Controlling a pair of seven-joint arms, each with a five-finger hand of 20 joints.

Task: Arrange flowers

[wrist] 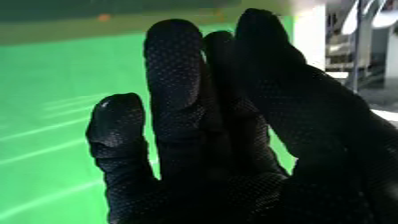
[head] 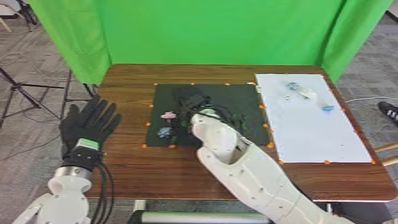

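The black-gloved left hand (head: pixel 87 125) is open by the brown wooden counter's (head: pixel 133 172) left edge. On the dark mat (head: pixel 235 92), a blue flower (head: pixel 164 132) lies nearer than a pink flower (head: pixel 169 115); beyond, the black-gloved right hand (head: pixel 190 96) is loosely extended. Pale blue flowers (head: pixel 328 108) rest on the white sheet (head: pixel 320 142).

1. The place looks like a robotics lab.
2. A bright green fabric backdrop (head: pixel 222 35) hangs behind a rectangular brown wooden table (head: pixel 124 160).
3. Small round orange markers (head: pixel 327 161) line the edges of a dark rectangular mat (head: pixel 248 102) and a white rectangular sheet (head: pixel 311 135) on the table.
4. A thin black tripod (head: pixel 19 85) stands on mottled grey carpet (head: pixel 25 135) beside it.
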